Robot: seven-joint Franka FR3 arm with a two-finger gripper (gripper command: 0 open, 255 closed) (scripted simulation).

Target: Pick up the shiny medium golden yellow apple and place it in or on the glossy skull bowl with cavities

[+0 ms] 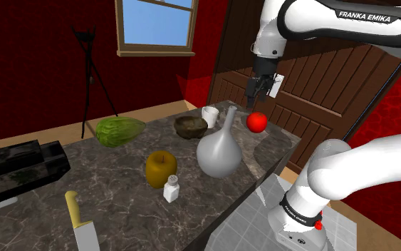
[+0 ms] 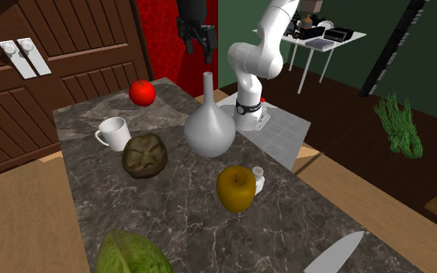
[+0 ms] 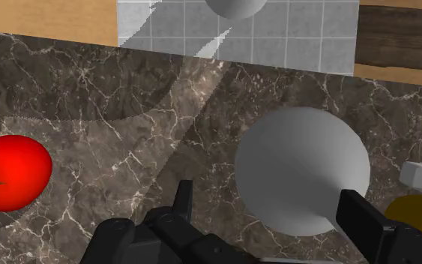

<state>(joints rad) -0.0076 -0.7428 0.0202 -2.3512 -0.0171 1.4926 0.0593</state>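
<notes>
The all-black two-finger end effector (image 1: 263,88) hung in the air well above the dark veined marble tabletop (image 1: 120,196). Its fingers (image 3: 184,196) stood apart and clasped nothing. In the wrist view, the round body of the plain grey long-necked vase (image 3: 302,169) appeared between the fingers, far below them and untouched.

The glossy golden-yellow apple (image 1: 161,169) stood upright on the tabletop, free of the end effector and well apart from it. A small white shaker (image 1: 171,190) stood just beside the apple. The vase stood near the apple, toward the shoulder view's right.

The glossy brown-olive skull-shaped bowl (image 1: 191,127) rested on the tabletop apart from the apple, beyond the vase in the shoulder view. Its hollow held nothing. A white mug (image 1: 209,115) stood just beside the bowl.

A shiny red tomato (image 1: 256,122) lay near the tabletop edge, roughly below the end effector in the shoulder view.

A green cabbage (image 1: 119,131) lay toward the shoulder view's left of the bowl. A knife with a pale yellow handle (image 1: 78,222) lay at the near edge of the tabletop.
</notes>
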